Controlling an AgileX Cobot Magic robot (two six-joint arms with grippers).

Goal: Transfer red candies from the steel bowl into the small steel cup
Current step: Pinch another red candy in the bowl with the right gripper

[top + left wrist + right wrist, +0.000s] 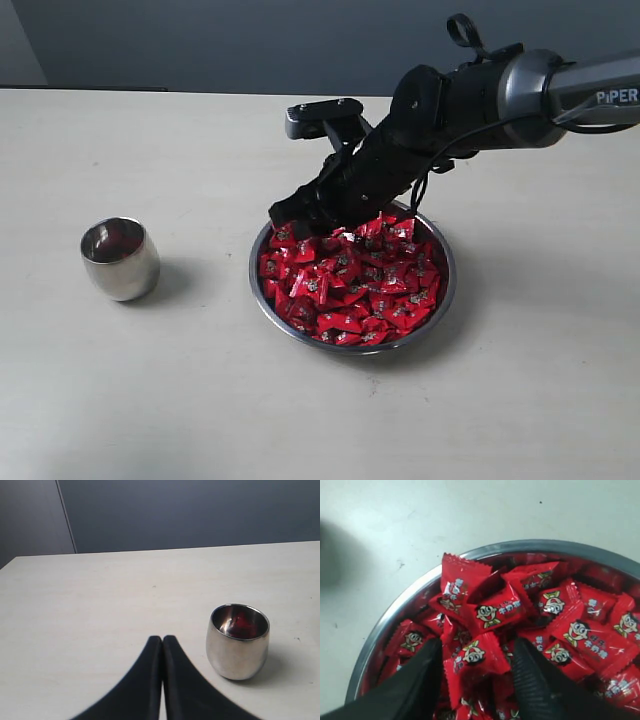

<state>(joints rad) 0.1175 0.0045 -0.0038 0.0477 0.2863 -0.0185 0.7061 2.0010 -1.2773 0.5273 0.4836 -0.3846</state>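
The steel bowl (449, 285) sits mid-table, heaped with red candies (360, 290). My right gripper (292, 220) dips toward the bowl's left side. In the right wrist view it (476, 649) is open, its two black fingers still above the pile, on either side of one candy (475, 656), near the bowl's rim (382, 630). The small steel cup (120, 262) stands upright to the left of the bowl. In the left wrist view the cup (237, 652) holds something red (243, 622), and my left gripper (162, 639) is shut and empty beside it.
The pale tabletop (180, 400) stretches around bowl and cup, with a dark wall behind. The right arm (520, 90) reaches in from the upper right above the bowl. The left arm does not show in the exterior view.
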